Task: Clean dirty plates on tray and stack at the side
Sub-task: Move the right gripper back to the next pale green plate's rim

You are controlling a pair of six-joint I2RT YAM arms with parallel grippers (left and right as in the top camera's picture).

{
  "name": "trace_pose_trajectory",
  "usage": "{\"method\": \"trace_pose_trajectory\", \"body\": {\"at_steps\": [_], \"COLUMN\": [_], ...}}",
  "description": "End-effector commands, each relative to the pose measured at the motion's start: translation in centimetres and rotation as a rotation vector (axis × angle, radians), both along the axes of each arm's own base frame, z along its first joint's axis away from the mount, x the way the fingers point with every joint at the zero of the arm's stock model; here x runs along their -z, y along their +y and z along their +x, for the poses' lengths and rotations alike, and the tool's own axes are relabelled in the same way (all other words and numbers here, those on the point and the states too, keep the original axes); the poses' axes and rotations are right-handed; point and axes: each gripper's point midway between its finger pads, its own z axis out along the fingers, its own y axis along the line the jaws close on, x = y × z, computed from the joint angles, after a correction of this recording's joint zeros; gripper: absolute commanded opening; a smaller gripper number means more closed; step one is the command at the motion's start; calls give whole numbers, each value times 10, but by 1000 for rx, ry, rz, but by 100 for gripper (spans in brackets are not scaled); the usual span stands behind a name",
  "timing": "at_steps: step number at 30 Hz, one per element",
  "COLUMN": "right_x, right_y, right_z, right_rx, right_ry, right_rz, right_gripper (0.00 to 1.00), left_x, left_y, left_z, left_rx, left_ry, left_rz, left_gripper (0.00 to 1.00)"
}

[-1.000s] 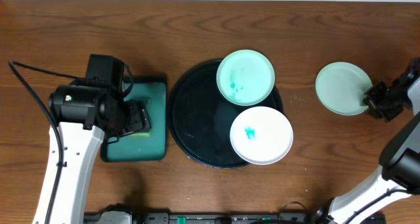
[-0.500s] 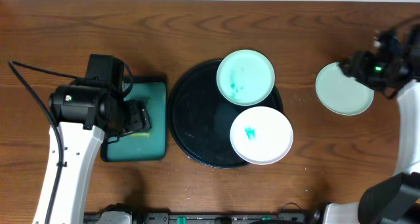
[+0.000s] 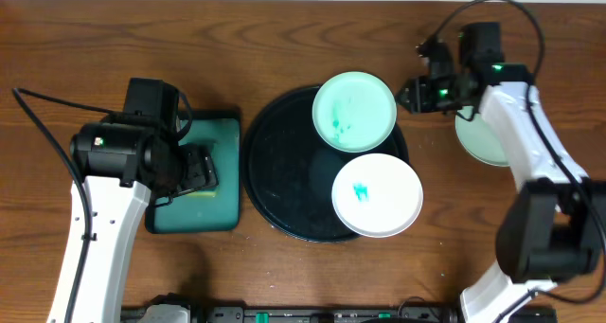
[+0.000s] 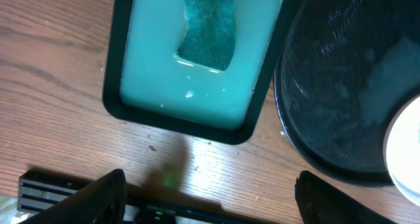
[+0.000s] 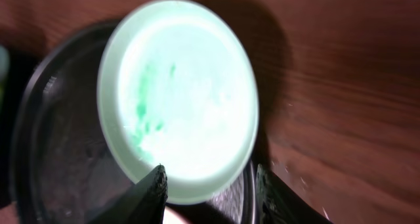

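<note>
Smeared mint plate (image 3: 354,111) sits beside outstretched right arm (image 3: 516,124), jaws parted.

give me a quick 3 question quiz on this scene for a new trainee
1. True or false: the white plate overhangs the rim of the black tray.
2. How many plates lie wholly off that tray? A none, B one, C two.
3. What lies in the teal tray?
Key: 1 true; 2 B, the mint plate at the right; 3 a sponge.
</note>
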Motion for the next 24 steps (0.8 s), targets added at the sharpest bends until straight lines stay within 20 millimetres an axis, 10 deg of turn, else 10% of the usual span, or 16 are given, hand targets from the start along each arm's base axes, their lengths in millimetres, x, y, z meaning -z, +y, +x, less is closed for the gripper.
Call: {"method": "trace_pose_trajectory", "body": {"at_steps": [1, 24], "right_x": [33, 94], "right_y": [15, 37], "right_z": [1, 29], "right_rx": [-53, -41], "right_ry": [46, 42], "right_rz": [19, 40], "right_gripper": [42, 46], "left_x": [0, 0], "left_y": [0, 0], "left_z": [-1, -1], "left_rx": [-8, -8], "left_ry": [3, 3], "left_rz": [0, 0], "left_gripper": [82, 82]}}
